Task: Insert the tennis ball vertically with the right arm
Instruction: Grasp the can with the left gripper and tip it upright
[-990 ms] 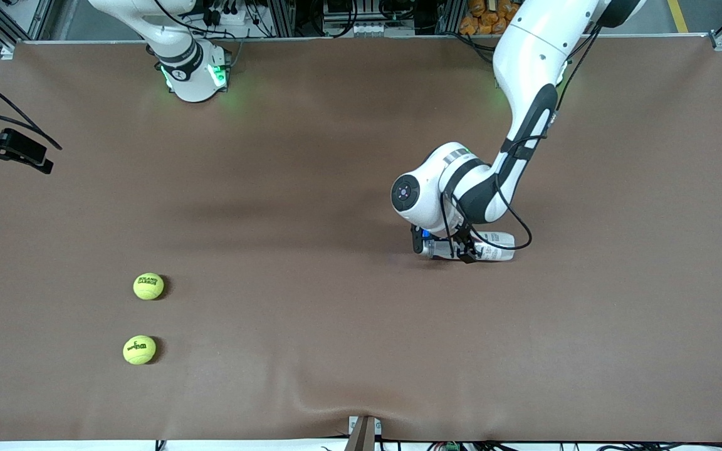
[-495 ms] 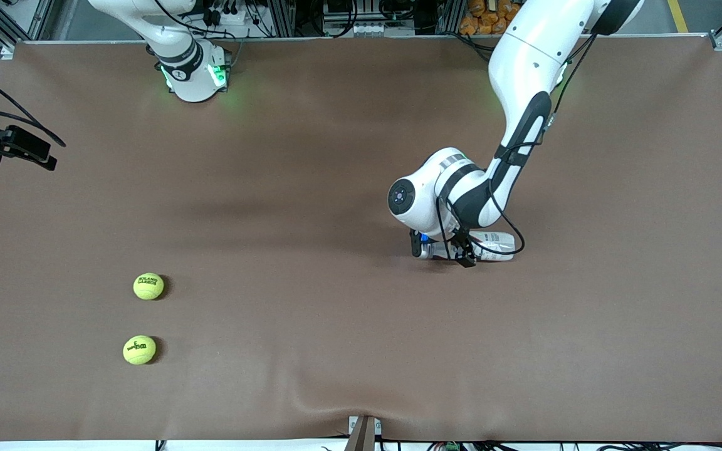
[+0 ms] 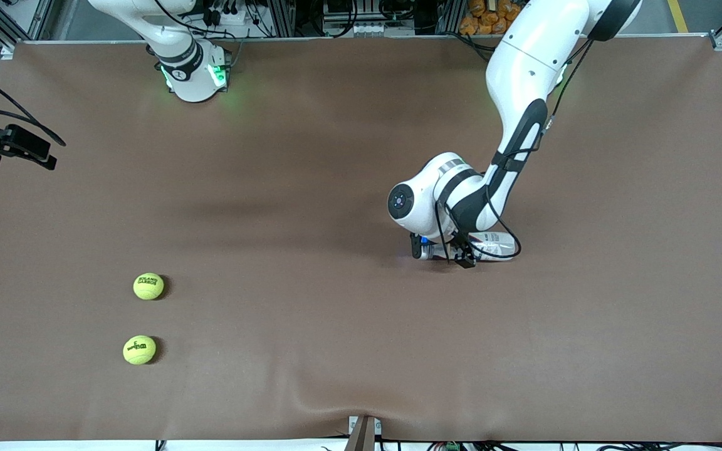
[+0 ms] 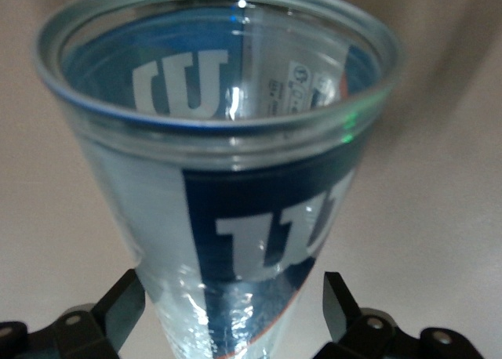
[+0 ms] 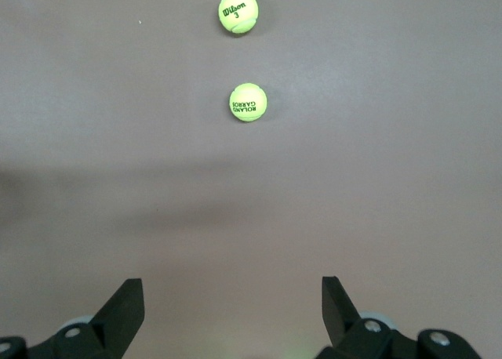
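From the high front camera, a brown table carries two yellow-green felt tennis balls toward the right arm's end: the Roland Garros ball and, nearer the camera, the Wilson ball, apart from each other. Toward the left arm's end lies a clear plastic ball can with a blue and white label, on its side. The white left arm reaches down from its base and its black left gripper sits low at the can, with a finger on either side of it. The right gripper hangs at the right arm's edge of the table, well apart from both balls, where the right arm waits. In the left wrist view, the can fills the frame with its open mouth facing the lens; the two black fingers stand wide on either side of its body, not visibly pressing it. In the right wrist view, the right gripper's fingers are spread wide with nothing between them, and both balls lie on the table ahead.
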You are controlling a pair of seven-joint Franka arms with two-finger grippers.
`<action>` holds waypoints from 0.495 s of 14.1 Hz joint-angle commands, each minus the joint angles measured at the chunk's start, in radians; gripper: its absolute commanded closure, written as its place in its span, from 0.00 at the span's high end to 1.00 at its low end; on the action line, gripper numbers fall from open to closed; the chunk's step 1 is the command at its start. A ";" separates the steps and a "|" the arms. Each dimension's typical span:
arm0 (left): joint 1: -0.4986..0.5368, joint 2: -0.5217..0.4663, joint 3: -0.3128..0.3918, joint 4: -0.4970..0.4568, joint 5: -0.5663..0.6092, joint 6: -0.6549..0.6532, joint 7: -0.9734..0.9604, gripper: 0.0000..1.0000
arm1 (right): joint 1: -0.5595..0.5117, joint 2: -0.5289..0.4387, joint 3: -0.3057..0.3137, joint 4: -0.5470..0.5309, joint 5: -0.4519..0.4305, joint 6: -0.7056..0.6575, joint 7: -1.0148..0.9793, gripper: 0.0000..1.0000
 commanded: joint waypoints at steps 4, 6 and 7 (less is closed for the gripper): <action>0.003 0.032 0.001 0.044 0.032 -0.009 -0.016 1.00 | 0.006 0.002 -0.001 0.028 -0.011 -0.016 -0.048 1.00; 0.008 0.032 0.001 0.044 0.038 -0.001 -0.016 1.00 | 0.006 0.002 -0.001 0.028 -0.010 -0.016 -0.045 1.00; 0.009 0.032 0.001 0.044 0.038 -0.001 -0.014 1.00 | 0.006 0.002 -0.001 0.030 -0.010 -0.015 -0.043 1.00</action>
